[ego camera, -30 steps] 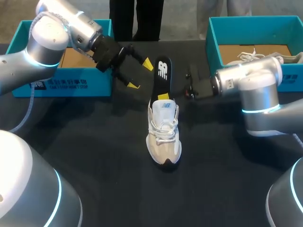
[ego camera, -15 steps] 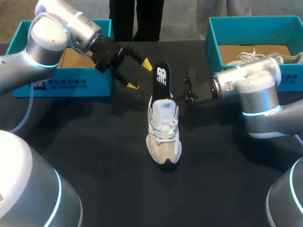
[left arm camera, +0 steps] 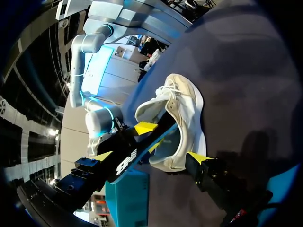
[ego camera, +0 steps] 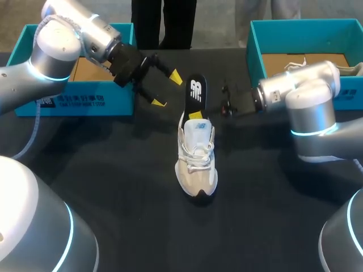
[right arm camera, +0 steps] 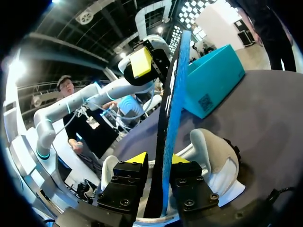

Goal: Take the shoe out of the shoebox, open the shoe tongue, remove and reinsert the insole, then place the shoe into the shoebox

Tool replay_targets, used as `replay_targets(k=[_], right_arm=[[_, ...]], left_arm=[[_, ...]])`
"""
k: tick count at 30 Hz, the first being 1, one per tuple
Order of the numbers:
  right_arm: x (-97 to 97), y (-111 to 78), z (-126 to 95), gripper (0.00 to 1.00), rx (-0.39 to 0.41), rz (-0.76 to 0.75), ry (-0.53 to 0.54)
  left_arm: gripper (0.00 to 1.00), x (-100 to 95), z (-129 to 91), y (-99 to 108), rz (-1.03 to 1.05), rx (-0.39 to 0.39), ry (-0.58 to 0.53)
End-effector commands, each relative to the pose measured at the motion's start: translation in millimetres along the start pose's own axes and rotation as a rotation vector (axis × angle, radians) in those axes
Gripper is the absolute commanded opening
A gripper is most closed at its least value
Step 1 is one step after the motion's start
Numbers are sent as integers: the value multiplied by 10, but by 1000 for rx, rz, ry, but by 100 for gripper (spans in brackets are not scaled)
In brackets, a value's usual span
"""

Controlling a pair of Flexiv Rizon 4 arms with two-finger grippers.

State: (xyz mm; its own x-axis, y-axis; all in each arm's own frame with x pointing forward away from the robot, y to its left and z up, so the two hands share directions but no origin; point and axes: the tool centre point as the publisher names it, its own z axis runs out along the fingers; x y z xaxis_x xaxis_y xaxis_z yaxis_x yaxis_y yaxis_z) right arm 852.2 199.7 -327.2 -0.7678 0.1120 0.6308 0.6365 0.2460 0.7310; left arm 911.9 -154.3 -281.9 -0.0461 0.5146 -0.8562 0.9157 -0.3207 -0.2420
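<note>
Head view: a beige-and-white lace-up sneaker [ego camera: 196, 164] stands upright mid-desk, on the dark desk [ego camera: 113, 187]. A black foam insole [ego camera: 195, 90] rises out of its opening, leaning away towards the far edge. The left pincer [ego camera: 167, 89] hangs beside the insole, fingers spread and holding nothing, unchanged from a second ago. The right arm [ego camera: 306, 96] has its wrist raised slightly since half a second ago. The sneaker has not shifted. One teal cardboard shoebox [ego camera: 74, 102] stands far left, a second teal shoebox [ego camera: 258, 45] far right.

Left wrist view: the sneaker [left arm camera: 187, 109] lies ahead of the spread fingers, with the insole [left arm camera: 124, 163] crossing between them untouched.

Right wrist view: the right pincer [right arm camera: 157, 158] clamps the insole [right arm camera: 174, 94] edge-on between both yellow tips, directly over the sneaker [right arm camera: 215, 161].
</note>
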Motion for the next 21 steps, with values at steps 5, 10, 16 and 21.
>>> replay_targets(k=[5, 10, 16, 21], right_arm=[[-50, 110, -24, 19, 9, -16, -1], [-90, 129, 7, 3, 22, -13, 21], [-75, 79, 36, 0, 62, 11, 39], [-22, -25, 57, 0, 100, 45, 49]], left_arm=[[100, 7, -27, -25, 2, -6, 3], [100, 6, -33, -30, 2, -9, 5], [100, 3, -37, -31, 4, -8, 7], [100, -7, -29, -27, 6, -5, 7]])
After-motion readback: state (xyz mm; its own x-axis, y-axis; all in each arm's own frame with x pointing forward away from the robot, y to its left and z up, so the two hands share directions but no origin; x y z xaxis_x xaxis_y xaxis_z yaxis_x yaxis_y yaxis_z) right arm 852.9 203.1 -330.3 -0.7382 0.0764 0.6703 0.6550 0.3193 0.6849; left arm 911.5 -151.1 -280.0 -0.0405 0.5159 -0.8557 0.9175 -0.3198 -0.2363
